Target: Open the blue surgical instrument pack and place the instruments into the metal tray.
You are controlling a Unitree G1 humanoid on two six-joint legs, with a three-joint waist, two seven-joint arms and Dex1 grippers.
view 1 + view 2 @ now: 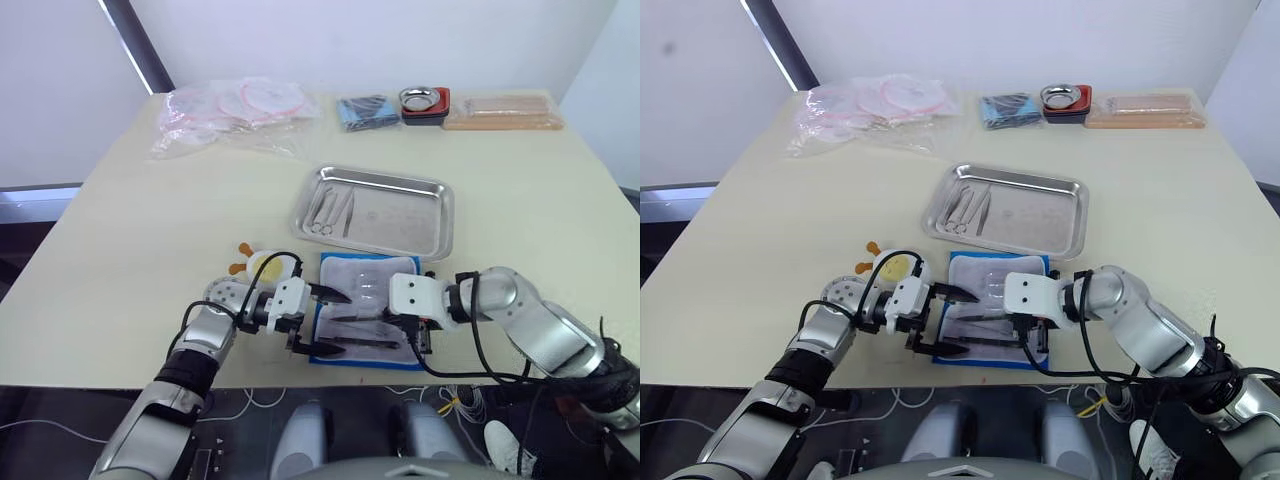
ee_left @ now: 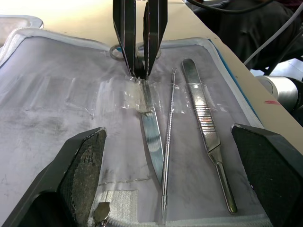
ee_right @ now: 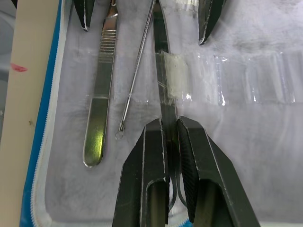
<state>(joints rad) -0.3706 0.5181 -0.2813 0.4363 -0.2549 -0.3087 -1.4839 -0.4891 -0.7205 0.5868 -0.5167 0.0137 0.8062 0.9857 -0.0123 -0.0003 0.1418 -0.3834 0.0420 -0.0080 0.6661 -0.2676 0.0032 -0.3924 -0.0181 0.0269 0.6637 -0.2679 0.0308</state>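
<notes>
Mid-extraction at the near edge of the cream surface (image 1: 130,220): the blue surgical instrument pack (image 1: 345,270) lies unzipped and flat, pale lining up, at about 6 o'clock from the metal tray (image 1: 425,225), just beside its near rim. The right gripper (image 3: 171,137) has its jaws clamped on a slim steel instrument (image 2: 152,137) tucked under a clear plastic loop in the lining. The left gripper (image 1: 322,320) hovers at the pack's 9 o'clock edge, jaws wide apart and empty, facing the right one across the lining.

Two more tools sit in the loops beside the gripped one: a thin probe (image 2: 168,142) and a flat ridged handle (image 2: 203,123). A few instruments (image 1: 330,210) already rest at the tray's 9 o'clock end, so the job looks partly done.

The next move, by my reading, calls for sliding the held tool lengthwise out of its loop without dragging the pack, possibly with the left gripper pinning the fabric, then carrying it toward 12 o'clock to the tray.

Along the far edge sit bagged supplies (image 1: 235,110), a darker blue bundle (image 1: 365,110), a small bowl in a red holder (image 1: 425,100) and a pale wooden rack (image 1: 503,112), before a white wall.
</notes>
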